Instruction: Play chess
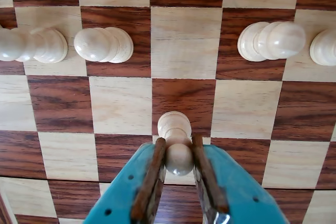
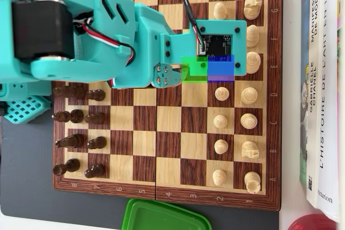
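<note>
Pawn (image 1: 177, 142) in claw (image 1: 178, 177), wrist cam only.

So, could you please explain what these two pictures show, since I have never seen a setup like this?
It is a small teal robot arm playing chess. One picture comes from a fixed camera looking straight down. It shows the arm reaching over a wooden chessboard, with dark pieces along the left and light pieces along the right. A green lid lies below the board and books stand at the right. The other picture comes from a camera on the arm's wrist, looking past its gripper. There the two jaws are closed around the head of a light pawn, which stands away from the row of pawns. Whether the pawn is lifted or resting on the board, I cannot tell.
</note>
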`<state>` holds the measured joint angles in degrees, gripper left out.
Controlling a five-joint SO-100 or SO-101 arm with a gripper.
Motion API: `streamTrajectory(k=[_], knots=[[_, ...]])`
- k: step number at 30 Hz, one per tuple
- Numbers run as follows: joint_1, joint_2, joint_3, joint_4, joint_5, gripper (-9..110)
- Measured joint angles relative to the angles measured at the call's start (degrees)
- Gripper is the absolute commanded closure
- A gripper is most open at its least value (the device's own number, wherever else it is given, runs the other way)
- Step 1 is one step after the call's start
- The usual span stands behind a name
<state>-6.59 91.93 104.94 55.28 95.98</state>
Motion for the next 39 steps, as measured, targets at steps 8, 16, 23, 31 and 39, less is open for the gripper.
streamTrajectory(k=[8, 16, 23, 31, 39], knots=[[0.0, -1.8, -0.1, 0.0, 0.0, 94], [0.2, -3.8, -2.1, 0.0, -2.7, 94], [0.2, -3.8, -2.1, 0.0, -3.1, 94], [0.2, -3.8, -3.2, 0.0, -3.1, 94], [0.2, -3.8, -3.2, 0.0, -3.1, 94]])
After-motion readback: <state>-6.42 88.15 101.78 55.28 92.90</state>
